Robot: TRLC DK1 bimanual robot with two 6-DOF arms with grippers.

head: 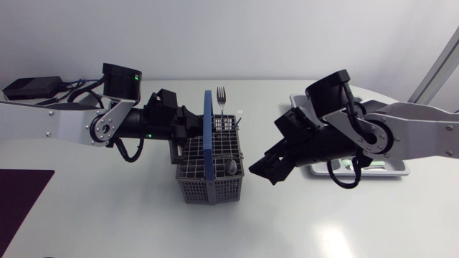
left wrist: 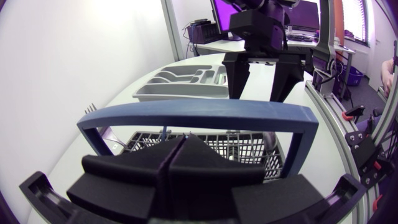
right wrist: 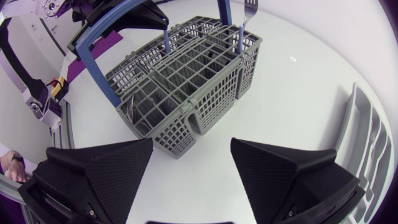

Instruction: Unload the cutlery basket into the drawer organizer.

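The grey cutlery basket (head: 215, 179) with its blue arched handle (head: 209, 132) stands mid-table. A fork (head: 221, 95) beside a blue stem (right wrist: 239, 34) sticks up from its far end, and a spoon (right wrist: 132, 109) lies in a near compartment. My left gripper (left wrist: 171, 155) is over the basket beside the handle (left wrist: 199, 115), its fingers pressed together on the top of a second thin blue stem (left wrist: 163, 132); the rest of that piece is hidden. My right gripper (right wrist: 191, 149) hangs open just right of the basket (right wrist: 186, 93), nothing in it. The grey drawer organizer (head: 394, 170) lies under the right arm.
A black box (head: 32, 87) with cables sits at the back left. A dark mat (head: 21, 204) covers the front left corner. Bare white table lies in front of the basket and between basket and organizer (right wrist: 367, 143).
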